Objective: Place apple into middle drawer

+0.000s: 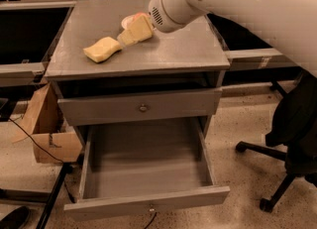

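The apple point(139, 15) shows only as a sliver of red-orange in a white bowl point(127, 22) at the back of the cabinet top; the rest is hidden behind my gripper. My gripper point(132, 31) hangs over the bowl's front edge, at the end of the big white arm point(237, 5) that reaches in from the right. The middle drawer point(148, 161) is pulled out wide below, its grey tray holding nothing, with a narrow front panel and tiny knob point(151, 208).
A yellow sponge point(102, 49) lies on the cabinet top point(173, 54), left of the gripper. The shut drawer front with a silver knob point(143, 107) is above the open drawer. A cardboard box point(47, 131) stands at the left, an office chair point(292, 139) at the right.
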Robot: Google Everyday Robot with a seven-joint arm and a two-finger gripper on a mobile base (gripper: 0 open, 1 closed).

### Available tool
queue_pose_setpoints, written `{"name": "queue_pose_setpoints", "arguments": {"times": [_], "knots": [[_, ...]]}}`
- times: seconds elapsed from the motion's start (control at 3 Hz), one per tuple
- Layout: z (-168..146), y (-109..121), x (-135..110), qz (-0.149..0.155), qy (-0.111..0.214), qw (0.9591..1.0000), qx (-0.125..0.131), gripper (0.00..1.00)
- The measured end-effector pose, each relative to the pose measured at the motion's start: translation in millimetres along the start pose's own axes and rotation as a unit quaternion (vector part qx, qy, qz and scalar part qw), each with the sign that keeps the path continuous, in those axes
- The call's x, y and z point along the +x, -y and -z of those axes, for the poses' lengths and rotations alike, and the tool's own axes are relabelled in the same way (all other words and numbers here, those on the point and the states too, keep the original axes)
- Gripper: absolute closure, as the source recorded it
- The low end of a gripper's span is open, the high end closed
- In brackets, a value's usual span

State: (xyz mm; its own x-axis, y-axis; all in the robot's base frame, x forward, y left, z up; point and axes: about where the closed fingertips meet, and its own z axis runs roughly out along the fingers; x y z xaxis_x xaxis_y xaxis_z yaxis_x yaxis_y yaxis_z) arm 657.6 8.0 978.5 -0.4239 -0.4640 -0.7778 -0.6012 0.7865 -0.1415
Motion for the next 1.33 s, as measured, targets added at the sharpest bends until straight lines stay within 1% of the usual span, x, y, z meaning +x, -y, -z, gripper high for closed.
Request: {"name": "queue_pose_setpoints", "arguments": {"times": [0.33,0.67,1.0,1.33], "knots": [[-2,-2,-2,-0.006,0.013,0.9998,-0.011,0.0],[-24,1,-14,-0.016,0.024,0.9995,-0.012,0.0],[-51,9,-33,-0.032,0.033,0.999,0.004,0.0],[-82,22,-52,-0.041,0.032,0.9984,0.025,0.0]]}}
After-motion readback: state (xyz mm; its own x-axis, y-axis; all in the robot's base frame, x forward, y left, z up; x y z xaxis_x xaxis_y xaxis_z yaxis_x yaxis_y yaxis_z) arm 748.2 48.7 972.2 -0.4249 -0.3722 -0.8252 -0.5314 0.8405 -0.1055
